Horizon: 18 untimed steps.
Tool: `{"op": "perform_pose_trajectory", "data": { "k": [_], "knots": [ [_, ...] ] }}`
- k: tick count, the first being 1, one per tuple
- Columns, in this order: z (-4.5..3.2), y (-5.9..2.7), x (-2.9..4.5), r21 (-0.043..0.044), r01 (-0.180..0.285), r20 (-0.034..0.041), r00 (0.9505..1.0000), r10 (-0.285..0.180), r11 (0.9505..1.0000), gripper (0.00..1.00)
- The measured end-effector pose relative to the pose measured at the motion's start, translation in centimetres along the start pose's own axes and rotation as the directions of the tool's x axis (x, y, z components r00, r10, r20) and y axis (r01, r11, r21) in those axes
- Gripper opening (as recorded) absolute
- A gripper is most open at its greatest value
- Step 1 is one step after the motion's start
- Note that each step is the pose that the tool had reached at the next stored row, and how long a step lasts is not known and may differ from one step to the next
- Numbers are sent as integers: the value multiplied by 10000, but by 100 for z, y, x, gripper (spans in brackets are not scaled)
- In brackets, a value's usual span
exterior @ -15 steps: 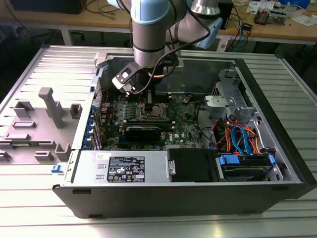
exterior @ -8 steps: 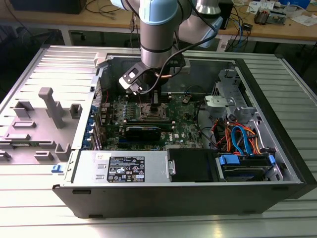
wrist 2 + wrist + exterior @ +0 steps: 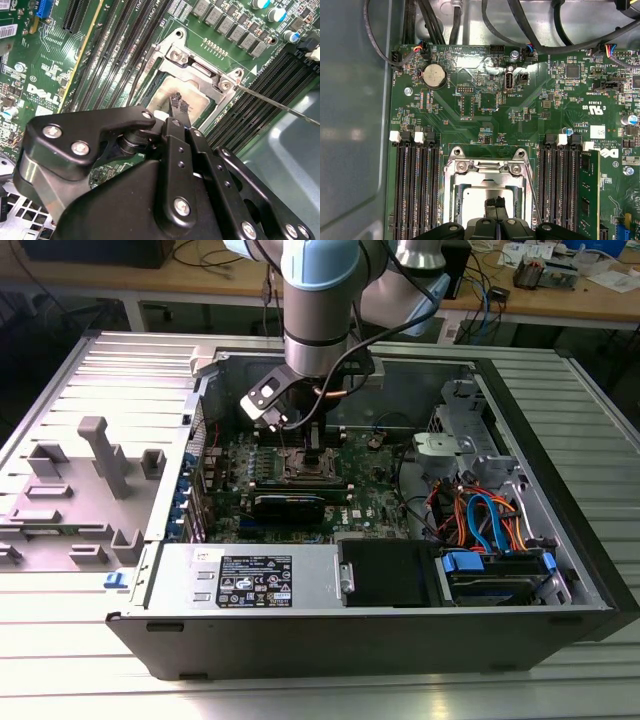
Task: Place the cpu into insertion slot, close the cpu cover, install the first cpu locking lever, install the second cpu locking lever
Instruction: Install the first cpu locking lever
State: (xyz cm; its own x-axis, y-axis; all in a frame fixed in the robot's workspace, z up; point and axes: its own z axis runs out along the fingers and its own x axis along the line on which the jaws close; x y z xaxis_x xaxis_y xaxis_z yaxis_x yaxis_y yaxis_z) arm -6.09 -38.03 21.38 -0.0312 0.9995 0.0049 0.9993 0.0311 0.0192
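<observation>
Green motherboard [image 3: 485, 100] is seen inside an open computer case [image 3: 400, 630]. The insertion slot [image 3: 161, 62] is found on the board, between rows of long black memory slots [image 3: 415, 185]. The cpu [image 3: 472, 192] is laid in the slot with its dull silver top facing up. The cpu cover [image 3: 487, 175] is laid flat around it like a frame. The gripper [image 3: 179, 104] is held right over the cpu, its jaws pressed close together with nothing pinched between them. A thin metal rod [image 3: 280, 102] is seen sticking out from one corner of the slot.
</observation>
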Motion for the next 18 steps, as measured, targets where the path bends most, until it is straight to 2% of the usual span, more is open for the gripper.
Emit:
{"op": "perform_pose_trajectory", "data": {
  "k": [5,8,11,18],
  "knots": [
    [0,1,0,0,10,0,10000,-10,10000,11],
    [0,0,1,1,414,-8,9991,-414,9991,11],
    [0,-1,0,4,939,-18,9956,-939,9956,11],
    [0,-1,0,4,956,-19,9954,-956,9954,11]
  ]
}}
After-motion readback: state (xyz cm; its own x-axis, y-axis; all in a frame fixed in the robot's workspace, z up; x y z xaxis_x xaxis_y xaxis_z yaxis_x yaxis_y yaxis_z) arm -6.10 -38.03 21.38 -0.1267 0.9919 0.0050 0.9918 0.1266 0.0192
